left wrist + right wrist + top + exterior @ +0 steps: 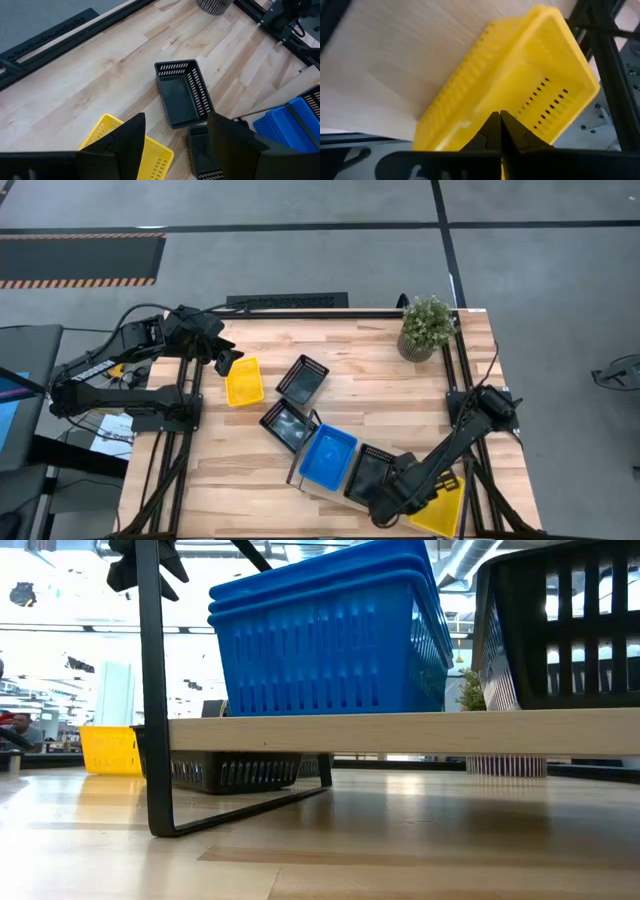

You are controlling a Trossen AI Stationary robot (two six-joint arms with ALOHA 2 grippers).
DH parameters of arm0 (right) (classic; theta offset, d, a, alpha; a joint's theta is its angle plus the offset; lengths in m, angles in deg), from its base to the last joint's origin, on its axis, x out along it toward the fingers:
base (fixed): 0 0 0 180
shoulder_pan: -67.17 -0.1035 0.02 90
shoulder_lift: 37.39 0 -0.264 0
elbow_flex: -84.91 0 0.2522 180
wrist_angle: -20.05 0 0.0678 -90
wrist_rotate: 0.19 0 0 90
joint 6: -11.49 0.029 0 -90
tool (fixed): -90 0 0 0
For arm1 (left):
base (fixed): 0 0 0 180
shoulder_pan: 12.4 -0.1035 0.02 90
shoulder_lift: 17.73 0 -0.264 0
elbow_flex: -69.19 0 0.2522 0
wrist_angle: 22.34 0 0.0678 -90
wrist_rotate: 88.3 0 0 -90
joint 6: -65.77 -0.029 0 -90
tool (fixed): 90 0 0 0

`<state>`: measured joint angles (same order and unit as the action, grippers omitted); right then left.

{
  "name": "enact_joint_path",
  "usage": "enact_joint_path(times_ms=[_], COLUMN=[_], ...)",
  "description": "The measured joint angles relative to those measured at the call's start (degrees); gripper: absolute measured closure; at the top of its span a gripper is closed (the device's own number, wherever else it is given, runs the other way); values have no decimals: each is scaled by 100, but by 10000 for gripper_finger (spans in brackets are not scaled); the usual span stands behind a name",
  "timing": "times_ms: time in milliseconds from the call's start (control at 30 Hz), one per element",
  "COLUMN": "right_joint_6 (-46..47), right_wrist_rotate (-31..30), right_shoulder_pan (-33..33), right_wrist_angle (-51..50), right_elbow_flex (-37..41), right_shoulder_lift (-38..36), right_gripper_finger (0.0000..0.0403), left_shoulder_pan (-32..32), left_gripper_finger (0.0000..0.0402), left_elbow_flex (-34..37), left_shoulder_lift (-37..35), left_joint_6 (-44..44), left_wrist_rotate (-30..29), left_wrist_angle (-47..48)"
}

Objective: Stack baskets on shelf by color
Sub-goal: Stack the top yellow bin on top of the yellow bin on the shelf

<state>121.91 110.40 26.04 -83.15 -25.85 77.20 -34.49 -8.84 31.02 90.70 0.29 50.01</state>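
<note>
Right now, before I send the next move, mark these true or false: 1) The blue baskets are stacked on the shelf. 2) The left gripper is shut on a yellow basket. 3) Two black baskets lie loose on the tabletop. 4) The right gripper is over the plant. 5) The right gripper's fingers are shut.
1) True: the blue baskets sit nested on the shelf.
2) False: the left gripper is open, hovering above the yellow basket.
3) True: one black basket and another lie on the tabletop.
4) False: the right gripper is by the second yellow basket, far from the plant.
5) True.
</note>
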Motion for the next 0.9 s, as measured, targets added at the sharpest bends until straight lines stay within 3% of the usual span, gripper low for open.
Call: enact_joint_path(times_ms=[333,900], right_joint_6=[-142,-154], right_wrist_rotate=[-575,-627], right_shoulder_pan=[203,307], right_wrist_angle=[233,436], right_elbow_flex=[107,-105], right_shoulder_lift=[2,4], right_gripper_finger=[391,391], left_shoulder_pan=[0,0], left_gripper_finger=[200,200], left_elbow_flex=[0,0], left_shoulder_lift=[0,0], left_joint_6=[2,8], left_wrist_rotate=[2,7], left_wrist_angle=[2,21])
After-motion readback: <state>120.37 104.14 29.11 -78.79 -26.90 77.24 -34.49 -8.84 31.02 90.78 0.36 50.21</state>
